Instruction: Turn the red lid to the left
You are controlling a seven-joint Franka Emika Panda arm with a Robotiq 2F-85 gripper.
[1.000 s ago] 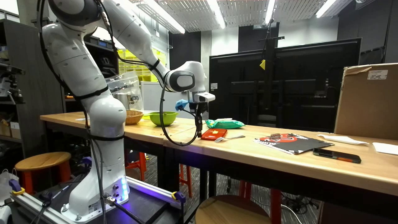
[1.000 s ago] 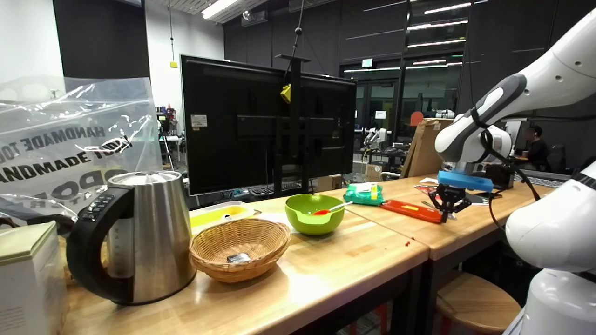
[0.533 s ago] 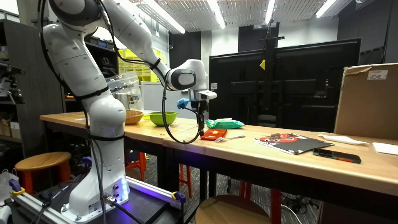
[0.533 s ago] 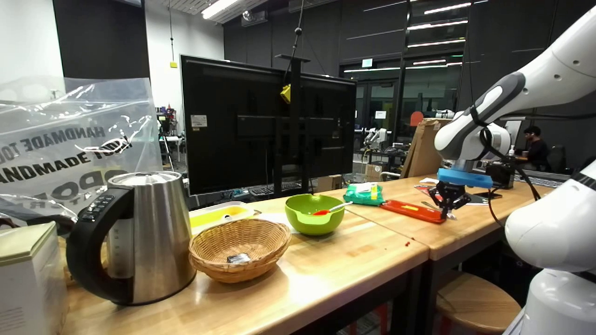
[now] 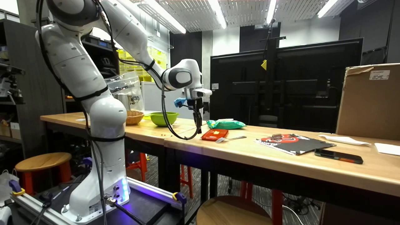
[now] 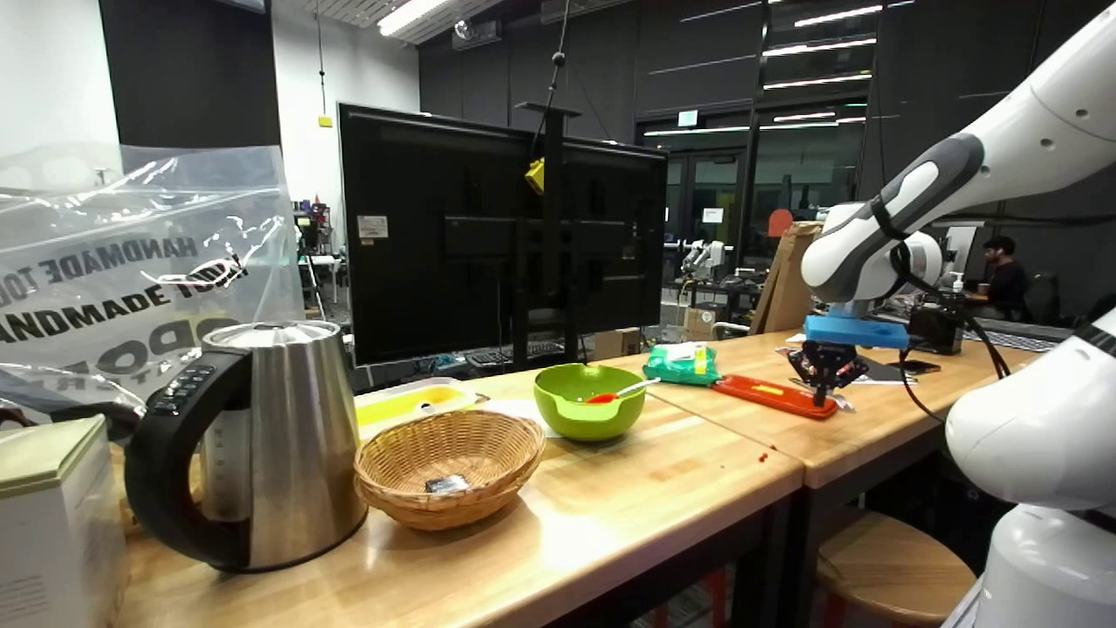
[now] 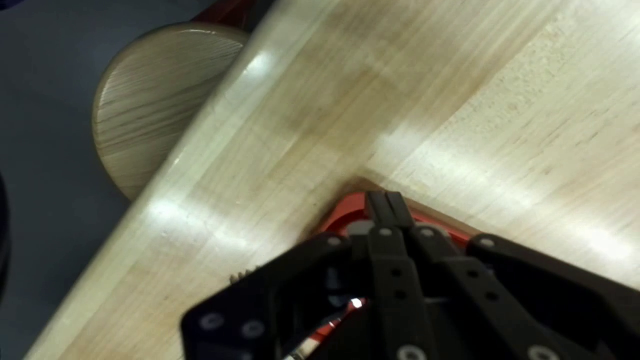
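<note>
The red lid lies flat on the wooden table, and it also shows in an exterior view as a long, low red-orange piece. In the wrist view only a corner and an edge of the lid show; the rest is hidden behind the gripper. My gripper points down with its two fingertips together and nothing visible between them. In the exterior views the gripper is at one end of the lid, with the fingertips over or just beside that end. I cannot tell whether they touch it.
A fork lies right beside the lid. A teal-green packet is behind it. A green bowl, wicker basket and kettle stand further along. Dark sheets, a phone and a cardboard box are opposite.
The lid's end near the gripper has shifted slightly, so the lid lies at a slightly different angle. My gripper has risen a little and moved back over that end.
</note>
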